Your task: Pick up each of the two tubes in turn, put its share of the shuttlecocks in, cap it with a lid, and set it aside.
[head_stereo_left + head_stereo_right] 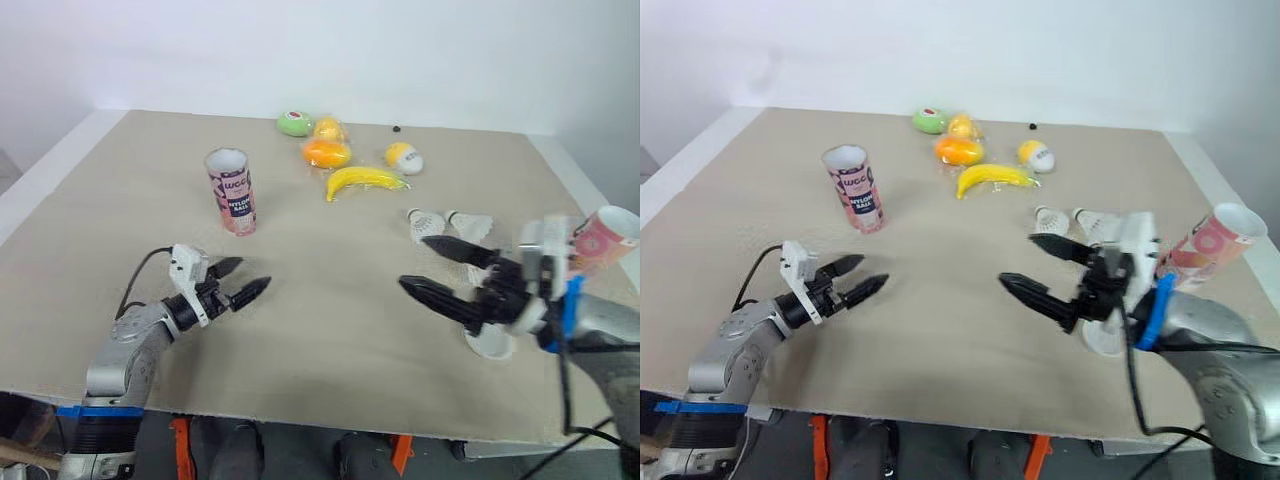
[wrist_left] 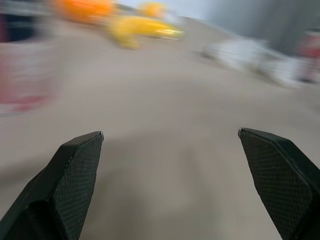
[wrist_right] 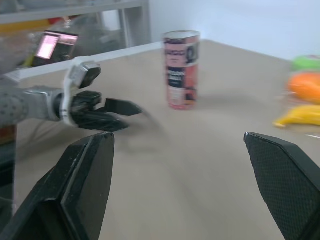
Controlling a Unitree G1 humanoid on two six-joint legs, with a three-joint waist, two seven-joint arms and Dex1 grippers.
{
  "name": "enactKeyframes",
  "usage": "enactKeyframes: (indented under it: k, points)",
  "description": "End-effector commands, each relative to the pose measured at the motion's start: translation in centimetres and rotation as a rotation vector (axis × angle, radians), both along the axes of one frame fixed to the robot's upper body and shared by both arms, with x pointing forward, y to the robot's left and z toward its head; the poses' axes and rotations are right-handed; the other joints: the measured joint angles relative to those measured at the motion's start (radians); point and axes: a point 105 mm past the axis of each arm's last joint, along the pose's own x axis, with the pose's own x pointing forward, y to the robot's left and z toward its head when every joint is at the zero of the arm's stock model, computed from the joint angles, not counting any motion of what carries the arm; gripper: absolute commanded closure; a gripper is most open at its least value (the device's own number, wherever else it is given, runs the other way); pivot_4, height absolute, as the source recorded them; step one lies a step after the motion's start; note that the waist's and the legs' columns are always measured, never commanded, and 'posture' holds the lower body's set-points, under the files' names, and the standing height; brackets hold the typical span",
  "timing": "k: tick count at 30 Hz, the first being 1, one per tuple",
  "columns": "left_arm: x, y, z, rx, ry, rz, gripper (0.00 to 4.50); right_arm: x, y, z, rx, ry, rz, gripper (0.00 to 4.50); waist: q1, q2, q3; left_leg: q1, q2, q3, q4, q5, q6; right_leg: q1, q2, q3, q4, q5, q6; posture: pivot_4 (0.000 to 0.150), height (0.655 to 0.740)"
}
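A pink tube (image 1: 231, 190) stands upright with its mouth open on the left half of the table. The second pink tube (image 1: 606, 236) stands upright at the right edge, behind my right wrist. Two white shuttlecocks (image 1: 426, 224) (image 1: 470, 225) lie side by side right of centre. A white lid (image 1: 490, 344) lies flat under my right forearm. My left gripper (image 1: 252, 274) hovers open and empty, nearer than the left tube. My right gripper (image 1: 414, 262) is open and empty, pointing left, just in front of the shuttlecocks. The right wrist view shows the left tube (image 3: 181, 70) and the left gripper (image 3: 117, 114).
At the back centre sit a banana (image 1: 365, 180), an orange fruit (image 1: 327, 153), a green fruit (image 1: 295, 123) and a yellow-white ball (image 1: 404, 158). The table's front edge (image 1: 300, 405) runs just below both arms. Bare tabletop (image 1: 330, 290) lies between the grippers.
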Motion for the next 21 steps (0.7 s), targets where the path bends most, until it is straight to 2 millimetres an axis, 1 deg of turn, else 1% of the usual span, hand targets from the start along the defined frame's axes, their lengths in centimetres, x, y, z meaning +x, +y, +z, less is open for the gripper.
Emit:
enactKeyframes:
  k: [1,3,5,6,9,15,18,21]
  points:
    - [1.8,1.2,1.4,0.016,-0.081,0.097,0.00,0.8,1.8,-0.9,-0.024,-0.019,0.015,0.06,0.005,-0.002,-0.001,0.000,0.000,0.000,0.000,0.000,0.000,0.000,0.000,0.000,0.000,0.000,0.000,0.150,0.7179]
    - [2.7,1.3,1.5,0.033,-0.092,0.100,0.00,1.1,2.7,-1.1,-0.023,-0.028,0.022,0.06,0.009,-0.002,-0.001,-0.002,0.000,0.001,0.000,0.001,0.001,0.000,0.000,0.000,0.000,0.002,-0.003,0.150,0.7179]
    - [3.8,1.5,1.7,0.045,-0.101,0.104,0.00,1.9,3.3,-1.0,-0.022,-0.050,-0.008,0.06,0.012,-0.002,-0.001,-0.004,0.000,0.001,-0.001,0.001,0.001,0.000,0.000,0.000,0.000,0.003,-0.004,0.150,0.7179]
    - [4.3,1.4,1.7,0.059,-0.109,0.097,0.00,2.3,3.5,-0.9,-0.017,-0.060,-0.031,0.06,0.012,-0.002,-0.001,-0.004,0.000,0.000,-0.002,0.001,0.001,-0.001,0.001,0.000,0.000,0.005,-0.002,0.150,0.7179]
    - [5.4,1.3,1.6,0.086,-0.117,0.077,0.00,2.9,3.6,-0.6,-0.008,-0.081,-0.072,0.06,0.013,-0.002,-0.001,-0.004,0.000,-0.001,-0.003,0.001,0.001,-0.001,0.003,0.000,0.000,0.004,-0.001,0.150,0.7179]
    - [8.2,1.3,1.8,0.097,-0.102,0.085,0.00,2.3,3.7,0.1,-0.004,-0.115,-0.089,0.06,0.013,-0.003,-0.001,-0.005,0.000,-0.002,-0.004,0.000,0.000,-0.001,0.004,0.000,0.000,0.001,0.000,0.150,0.7179]
    - [9.2,1.2,2.0,0.098,-0.100,0.105,0.00,2.0,3.2,0.3,-0.006,-0.122,-0.111,0.06,0.013,-0.003,-0.001,-0.006,0.000,-0.002,-0.004,-0.001,0.000,-0.001,0.004,0.000,0.000,0.001,0.000,0.150,0.7179]
    - [9.9,0.7,2.2,0.098,-0.097,0.105,0.00,1.9,2.9,0.4,-0.011,-0.127,-0.132,0.06,0.013,-0.003,-0.001,-0.006,0.000,-0.002,-0.004,-0.001,-0.001,-0.001,0.004,0.000,0.000,0.002,0.000,0.150,0.7179]
